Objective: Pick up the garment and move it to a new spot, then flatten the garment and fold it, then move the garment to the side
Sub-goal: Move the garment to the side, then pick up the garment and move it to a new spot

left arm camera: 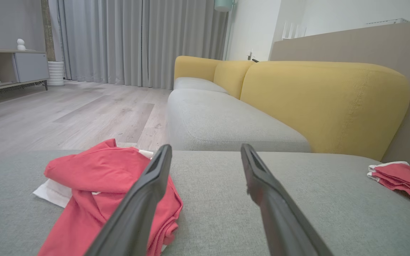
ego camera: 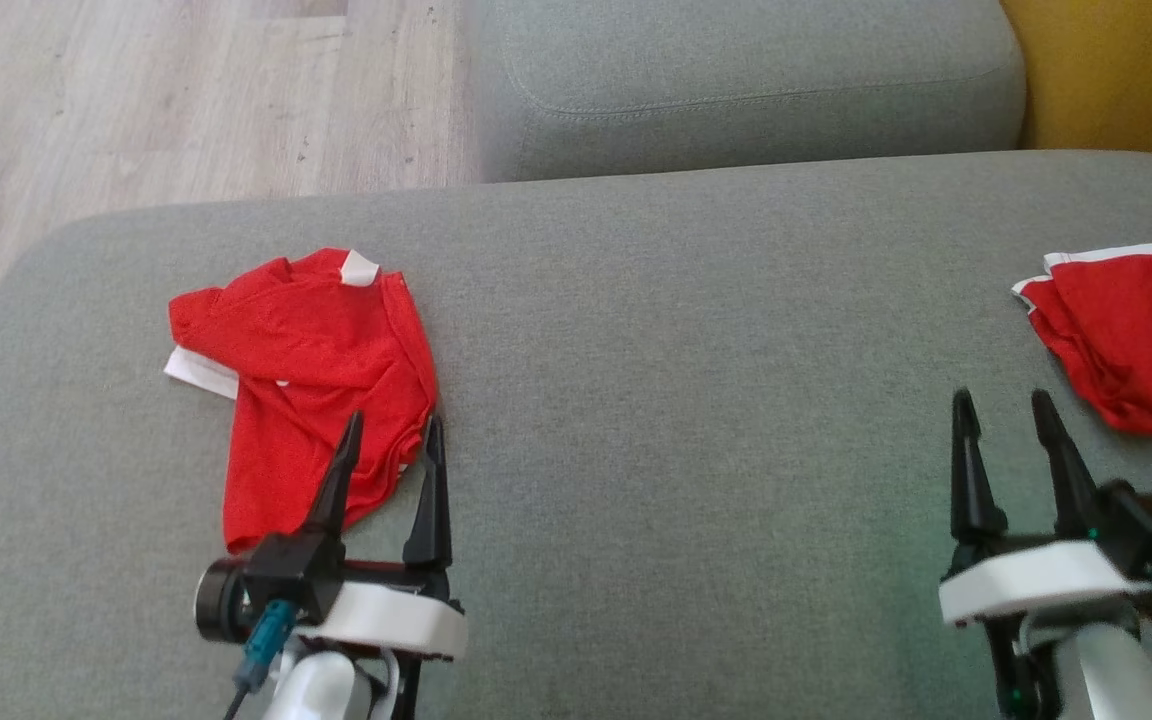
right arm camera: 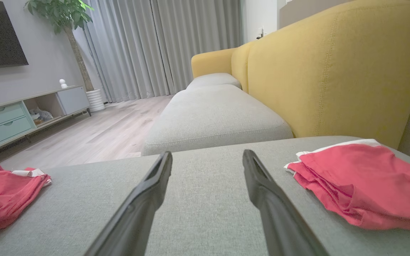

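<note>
On the grey sofa seat point(ego camera: 686, 350), the crumpled red T-shirt point(ego camera: 306, 370) lies unlifted by the open, empty left hand point(ego camera: 394, 420), the right hand point(ego camera: 1001, 398) equally open, so every step seemingly remains.

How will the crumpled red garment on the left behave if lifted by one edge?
Probably floppy: the red garment lies in soft folds on the grey cushion, so it should drape and unfurl. Thin fabric suggests light. Pushed, it would likely bunch, not slide.

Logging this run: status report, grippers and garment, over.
Left gripper open, at edge of crumpled red garment. Right gripper open, empty, over grey cushion. Second red garment lies right. Nothing blocking.
</note>
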You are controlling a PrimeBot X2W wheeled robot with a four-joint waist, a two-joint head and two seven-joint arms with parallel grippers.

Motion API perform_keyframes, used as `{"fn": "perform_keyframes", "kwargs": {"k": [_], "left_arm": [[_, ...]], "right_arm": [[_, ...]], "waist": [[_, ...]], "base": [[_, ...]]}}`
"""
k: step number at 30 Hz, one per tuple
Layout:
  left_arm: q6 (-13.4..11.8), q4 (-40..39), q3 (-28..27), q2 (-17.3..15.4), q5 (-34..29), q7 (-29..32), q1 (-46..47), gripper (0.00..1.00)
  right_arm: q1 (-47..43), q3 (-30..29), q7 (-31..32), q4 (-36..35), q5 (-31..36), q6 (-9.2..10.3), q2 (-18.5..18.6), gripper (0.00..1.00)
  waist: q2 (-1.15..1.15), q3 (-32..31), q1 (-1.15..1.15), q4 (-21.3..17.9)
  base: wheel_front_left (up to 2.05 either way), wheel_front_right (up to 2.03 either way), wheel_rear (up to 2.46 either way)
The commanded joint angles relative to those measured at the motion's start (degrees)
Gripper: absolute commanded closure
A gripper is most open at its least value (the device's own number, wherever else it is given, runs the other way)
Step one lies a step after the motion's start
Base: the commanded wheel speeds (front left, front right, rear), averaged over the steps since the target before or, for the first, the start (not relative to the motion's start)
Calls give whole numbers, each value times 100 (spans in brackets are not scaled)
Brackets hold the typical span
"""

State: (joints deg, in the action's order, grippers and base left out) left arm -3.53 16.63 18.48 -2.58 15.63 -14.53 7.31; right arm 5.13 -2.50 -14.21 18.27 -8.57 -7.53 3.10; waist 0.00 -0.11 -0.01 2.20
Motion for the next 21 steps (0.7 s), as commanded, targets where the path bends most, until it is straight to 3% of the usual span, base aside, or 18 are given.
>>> {"fn": "perform_keyframes", "kwargs": {"k": [1, 13, 21], "left_arm": [[-1, -125, -223, -30, 7, -47, 119, 0], [-38, -116, -230, -30, 77, -47, 78, 0], [-34, -109, -259, -30, 38, -47, 120, 0]], "right_arm": [[55, 75, -70, -297, -50, 4, -14, 0], [-236, 273, -78, -589, -218, 4, -22, 0], [-316, 364, -78, -604, -319, 4, -22, 0]], "waist": [[0, -4, 1, -2], [0, -7, 1, -59], [0, -13, 1, 112]], "base": [[0, 0, 0], [0, 0, 0], [0, 0, 0]]}}
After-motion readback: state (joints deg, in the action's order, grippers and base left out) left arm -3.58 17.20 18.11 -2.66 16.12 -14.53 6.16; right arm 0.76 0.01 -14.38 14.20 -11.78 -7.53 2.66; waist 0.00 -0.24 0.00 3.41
